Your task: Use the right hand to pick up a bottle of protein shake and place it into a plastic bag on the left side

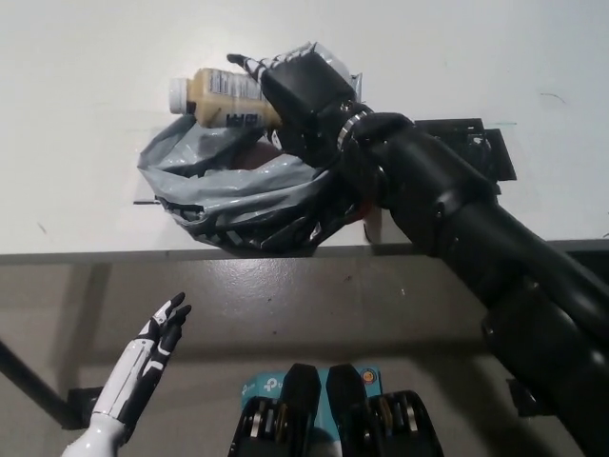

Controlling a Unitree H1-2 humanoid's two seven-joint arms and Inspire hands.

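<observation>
**Over the bag's far rim: bottle let go sideways, mouth of the bag below and toward the robot**

Above the far edge of the grey plastic bag (238,186), the black right hand (303,95) is open around a protein shake bottle (221,98), letting go of it at its base end. The bottle lies roughly level, its long axis running across the picture: the white cap points toward the robot's left, away from the palm, and the tan body with its label stands out past the fingers. So the task's thing sits directly to the left of the hand that is letting it go, not under it.

What the next move depends on is the bottle's height and position against the bag opening. The bag stands crumpled on the white tabletop (86,114), near its front edge, with its mouth open upward and a pinkish interior showing. The bottle seems to hang over the back rim, its cap end overlapping the far lip; whether it touches the plastic cannot be told from this angle. To drop cleanly, it probably needs to come a little nearer the robot and downward, or tip cap-first into the opening.

The white left hand (152,347) rests low at the lower left, below the tabletop edge, fingers spread and holding nothing, well apart from the bag.
</observation>
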